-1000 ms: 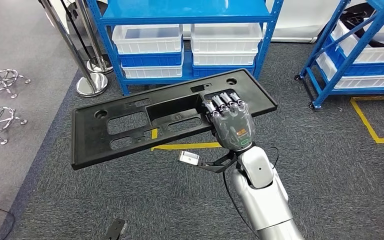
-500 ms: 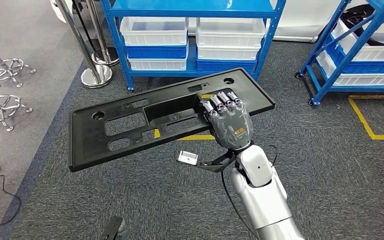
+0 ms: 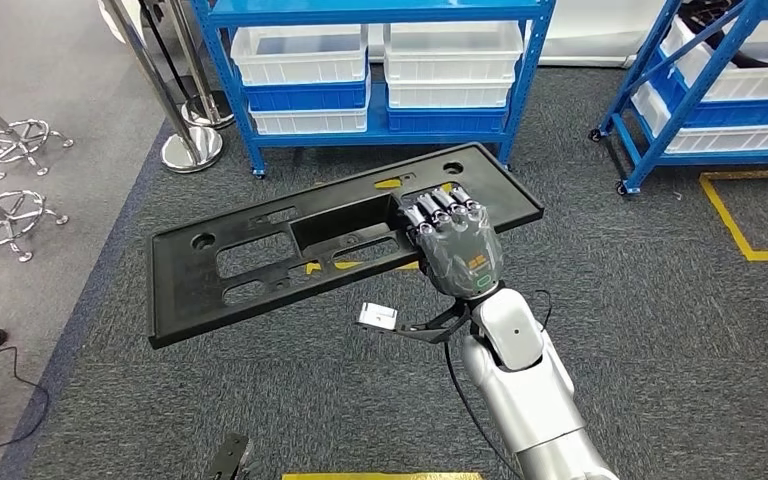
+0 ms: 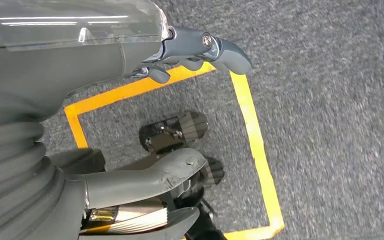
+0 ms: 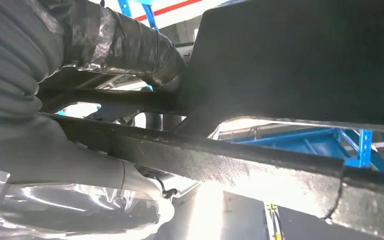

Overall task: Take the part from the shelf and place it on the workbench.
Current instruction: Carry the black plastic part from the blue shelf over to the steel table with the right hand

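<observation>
Head view, part: you see the long black part [image 3: 290, 255] across the centre of the frame, held in the air above the grey carpet [image 3: 660, 330], its left end lower than its right.
Head view, right hand: the right hand [image 3: 457, 248] grips the part right of centre, fingers [image 3: 438, 208] hooked through a cut-out.
Head view, surroundings: a blue shelf [image 3: 380, 12] with white bins [image 3: 300, 55] stands at upper centre; a second blue shelf [image 3: 705, 90] at upper right; stools [image 3: 0, 215] at far left.
Left wrist view, left hand: the left hand [image 4: 130, 150] hangs over carpet and yellow floor tape [image 4: 252, 125]; its fingers [image 4: 200, 47] are apart and hold nothing.
Right wrist view, grip: you see the part's dark underside [image 5: 300, 60] close up, with the thumb [image 5: 125, 45] wrapped against it.
</observation>
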You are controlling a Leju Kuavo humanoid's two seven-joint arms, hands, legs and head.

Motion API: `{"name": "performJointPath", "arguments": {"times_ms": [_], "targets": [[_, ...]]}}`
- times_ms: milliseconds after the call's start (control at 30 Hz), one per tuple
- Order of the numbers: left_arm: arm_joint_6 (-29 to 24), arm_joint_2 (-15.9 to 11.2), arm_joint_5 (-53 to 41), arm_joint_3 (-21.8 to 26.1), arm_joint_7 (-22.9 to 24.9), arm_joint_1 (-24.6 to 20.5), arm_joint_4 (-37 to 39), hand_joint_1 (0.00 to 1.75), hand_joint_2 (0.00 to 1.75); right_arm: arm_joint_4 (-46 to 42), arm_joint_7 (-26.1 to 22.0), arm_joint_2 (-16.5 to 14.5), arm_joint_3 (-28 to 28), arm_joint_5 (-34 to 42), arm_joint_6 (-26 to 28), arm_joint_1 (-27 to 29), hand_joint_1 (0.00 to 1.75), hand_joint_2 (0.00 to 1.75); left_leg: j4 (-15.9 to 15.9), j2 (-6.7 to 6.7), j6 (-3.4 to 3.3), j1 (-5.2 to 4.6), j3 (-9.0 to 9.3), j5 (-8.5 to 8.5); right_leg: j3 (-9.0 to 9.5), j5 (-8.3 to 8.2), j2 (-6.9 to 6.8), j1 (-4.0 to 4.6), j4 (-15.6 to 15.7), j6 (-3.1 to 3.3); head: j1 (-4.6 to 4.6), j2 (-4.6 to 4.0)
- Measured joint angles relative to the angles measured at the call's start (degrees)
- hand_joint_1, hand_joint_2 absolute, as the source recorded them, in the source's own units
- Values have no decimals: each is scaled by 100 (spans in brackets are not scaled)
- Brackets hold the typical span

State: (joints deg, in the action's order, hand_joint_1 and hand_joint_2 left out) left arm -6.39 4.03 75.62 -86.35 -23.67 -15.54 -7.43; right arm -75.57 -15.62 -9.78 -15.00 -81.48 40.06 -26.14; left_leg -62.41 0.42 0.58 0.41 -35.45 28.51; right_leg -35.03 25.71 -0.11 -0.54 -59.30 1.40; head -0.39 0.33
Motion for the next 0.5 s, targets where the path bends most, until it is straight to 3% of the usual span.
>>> {"name": "performJointPath", "arguments": {"times_ms": [67, 133, 167, 233, 300, 433, 500], "targets": [[-1, 1, -3, 0, -2, 8, 0, 0, 175, 45, 5, 17, -50, 4, 0, -14, 175, 175, -728, -3, 27, 7, -324, 359, -19, -11, 0, 18, 0, 33, -1, 0], [-1, 3, -5, 0, -3, 26, 0, 0, 175, 95, 6, 40, -89, 7, 0, -14, 175, 175, -1191, -3, 26, 9, -539, 477, -37, -19, 3, 46, -6, 47, -1, 0], [-2, 3, -5, -1, -3, 31, 0, 0, 175, 117, 6, 52, -104, 7, 0, -13, 175, 175, -1121, -3, 11, 9, -501, 381, -41, -21, 5, 58, -11, 49, -1, 0], [-4, 3, -7, -1, -7, 29, 0, 0, 175, 141, 6, 67, -128, 15, 0, -18, 175, 175, -425, -5, -50, -2, -151, 6, -39, -23, 11, 75, -21, 50, 0, 0], [-11, 1, -8, -1, -14, 18, 0, 0, 175, 148, 4, 76, -155, 38, 0, -33, 175, 175, 228, -5, -112, -34, 168, -210, -53, -35, 13, 89, -29, 24, 1, 0], [-19, 2, -6, -1, -33, 18, 0, 0, 175, 183, -51, 104, -203, 198, 1, -54, 175, 175, 459, 1, -196, -56, 244, -282, -91, -63, 13, 75, -27, -83, 2, 0], [-19, 5, -7, -1, -34, 10, 0, 0, 175, 194, -101, 119, -207, 299, 2, -66, 175, 175, 537, 30, -251, -25, 266, -343, -196, 109, 18, 71, -258, -140, 2, 0]]}}
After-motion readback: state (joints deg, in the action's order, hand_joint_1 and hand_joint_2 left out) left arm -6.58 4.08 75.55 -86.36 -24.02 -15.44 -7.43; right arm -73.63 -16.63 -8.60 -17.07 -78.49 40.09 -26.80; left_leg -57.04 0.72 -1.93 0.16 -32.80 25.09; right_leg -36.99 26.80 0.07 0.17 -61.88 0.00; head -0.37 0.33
